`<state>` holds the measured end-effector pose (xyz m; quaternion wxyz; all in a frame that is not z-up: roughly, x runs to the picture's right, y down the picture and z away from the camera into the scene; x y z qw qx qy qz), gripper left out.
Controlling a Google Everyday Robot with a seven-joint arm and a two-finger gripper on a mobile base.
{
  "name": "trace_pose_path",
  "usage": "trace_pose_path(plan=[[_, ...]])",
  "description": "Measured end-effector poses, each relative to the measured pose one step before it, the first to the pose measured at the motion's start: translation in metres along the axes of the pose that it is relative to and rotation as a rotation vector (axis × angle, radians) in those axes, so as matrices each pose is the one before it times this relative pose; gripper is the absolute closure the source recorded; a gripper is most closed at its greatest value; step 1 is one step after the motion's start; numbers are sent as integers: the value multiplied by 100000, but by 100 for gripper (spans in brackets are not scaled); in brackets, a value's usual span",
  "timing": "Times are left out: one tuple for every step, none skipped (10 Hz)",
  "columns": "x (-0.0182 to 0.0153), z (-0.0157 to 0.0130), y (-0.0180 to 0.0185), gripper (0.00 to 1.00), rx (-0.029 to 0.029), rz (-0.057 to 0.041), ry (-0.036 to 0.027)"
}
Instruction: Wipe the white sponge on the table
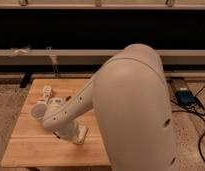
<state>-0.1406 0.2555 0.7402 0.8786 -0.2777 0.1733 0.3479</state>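
The table [31,145] has a light tan plank top and fills the lower left of the camera view. My large white arm reaches across it from the right. The gripper [74,136] is low over the table's middle, mostly hidden behind the wrist. The white sponge [82,133], a small cream block, shows at the gripper's right side, down on the tabletop. I cannot tell whether the gripper holds it or only touches it.
A round white part of my arm shows left of the wrist. Small pale objects [46,91] sit near the table's far left edge. A blue device [185,95] and black cables [201,130] lie on the floor at right. A dark shelf wall [71,30] runs behind.
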Motion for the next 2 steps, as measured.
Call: trace_pose_path(plan=[[49, 16, -106, 96, 73, 193, 73], [8, -3, -4, 96, 30, -4, 31]])
